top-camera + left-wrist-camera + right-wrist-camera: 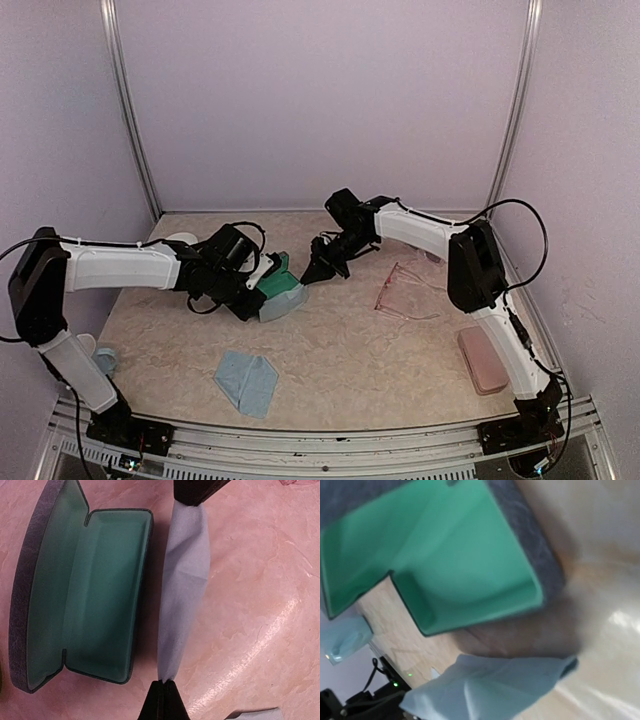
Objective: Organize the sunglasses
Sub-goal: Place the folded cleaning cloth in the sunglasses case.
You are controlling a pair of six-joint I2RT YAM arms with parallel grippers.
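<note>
An open case (275,288) with a green lining lies near the middle of the counter (350,350), its lid standing open at an angle and both halves bare inside. Just to the right of the open case, running along its long side, a light-blue cloth (182,585) is stretched out in a narrow, creased strip. The left gripper (164,690) is closed on the end of this strip nearer the arm bases, its fingers pinched tight on the fabric. The right gripper (195,495) is closed on the far end, so the cloth hangs taut between the two, beside the case and not in it. The right wrist view is blurred, but it shows the same green lining with the cloth just beside the case.

The sunglasses (405,292), a thin pink-red pair with long arms spread open, lie on the counter to the right of the open case, apart from it and from both grippers. Nothing touches them. A pink case (482,360), closed, lies further right of the open case, beyond the sunglasses and nearer the front edge. A second cloth (247,382), also light blue, lies loosely folded in front of the open case.
</note>
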